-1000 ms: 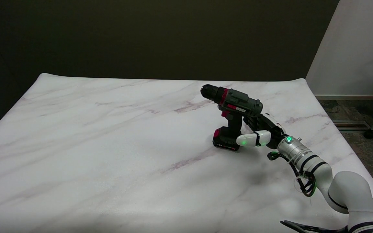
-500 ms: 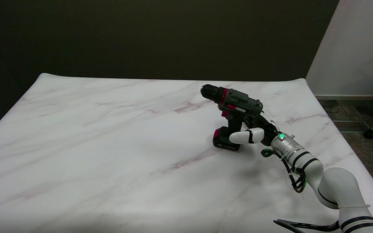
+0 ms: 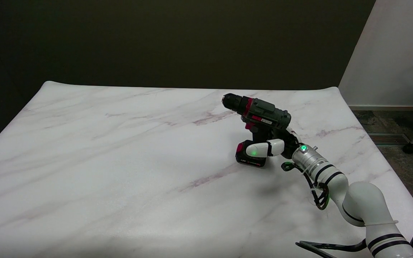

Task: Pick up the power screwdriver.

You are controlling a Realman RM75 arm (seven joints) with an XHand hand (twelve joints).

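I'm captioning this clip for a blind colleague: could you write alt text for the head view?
A power screwdriver stands upright on its battery base on a white marble-patterned table, chuck pointing left. The robot's right hand reaches in from the lower right to its handle, one white finger crossing in front; a firm grip cannot be confirmed.

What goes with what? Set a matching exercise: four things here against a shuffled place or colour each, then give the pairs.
1. chuck
2. battery pack
3. right hand
4. table

A. white, veined like marble
B. foot of the power screwdriver, standing on the table
C. at the tool's handle
D. black, at the tool's upper left end

Pairs: 1-D, 2-B, 3-C, 4-A
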